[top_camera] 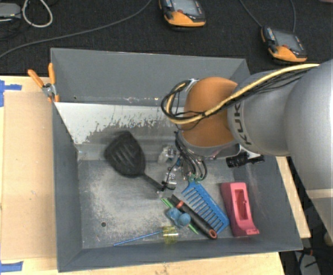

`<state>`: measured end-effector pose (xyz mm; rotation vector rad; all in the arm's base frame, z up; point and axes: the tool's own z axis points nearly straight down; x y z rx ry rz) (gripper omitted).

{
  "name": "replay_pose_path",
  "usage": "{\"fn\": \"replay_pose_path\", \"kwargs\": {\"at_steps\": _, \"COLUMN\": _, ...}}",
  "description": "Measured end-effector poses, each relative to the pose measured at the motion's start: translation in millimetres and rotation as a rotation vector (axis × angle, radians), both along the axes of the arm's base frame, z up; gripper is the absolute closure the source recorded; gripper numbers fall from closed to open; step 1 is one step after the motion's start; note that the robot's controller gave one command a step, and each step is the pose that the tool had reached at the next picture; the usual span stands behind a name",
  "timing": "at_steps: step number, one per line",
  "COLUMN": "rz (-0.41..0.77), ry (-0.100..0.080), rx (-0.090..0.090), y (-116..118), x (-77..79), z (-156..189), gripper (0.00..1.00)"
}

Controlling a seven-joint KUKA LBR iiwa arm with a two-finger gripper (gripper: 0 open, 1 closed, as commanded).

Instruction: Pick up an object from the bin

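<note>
Black slotted spatula point(124, 155) lies left of centre in the grey bin point(98, 211), its head toward the far left and its thin handle running right and nearer, ending right at the tool point(170, 180). Whether the tool is open or closed, or has hold of the handle, cannot be told. Just near and right of the tool lie a blue comb point(205, 208) and a small blue piece point(178, 216); a pink block point(240, 208) sits farther right, a thin blue stick with a yellowish end point(167, 234) by the near wall

One camera looks down into the grey bin point(64, 182) (slightly from one side); arm point(304, 113) enters at right.
</note>
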<state>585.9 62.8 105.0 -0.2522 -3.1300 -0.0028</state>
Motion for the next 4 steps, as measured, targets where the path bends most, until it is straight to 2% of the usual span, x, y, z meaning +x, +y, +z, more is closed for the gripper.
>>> {"fn": "replay_pose_path", "kwargs": {"at_steps": 1, "rz": -0.189, "ry": -0.006, "rx": 0.001, "y": 1.3, "x": -12.4, "z": -35.2, "gripper": 0.00}}
{"fn": "replay_pose_path", "kwargs": {"at_steps": 2, "rz": -0.305, "ry": -0.002, "rx": 0.001, "y": 3.5, "x": -25.0, "z": -34.7, "gripper": 0.00}}
{"fn": "replay_pose_path", "kwargs": {"at_steps": 3, "rz": -0.203, "ry": -0.007, "rx": 0.002, "y": 2.0, "x": -13.3, "z": -34.8, "gripper": 0.00}}
{"fn": "replay_pose_path", "kwargs": {"at_steps": 4, "rz": -0.279, "ry": -0.005, "rx": 0.002, "y": 3.4, "x": -21.5, "z": -33.8, "gripper": 1.00}}
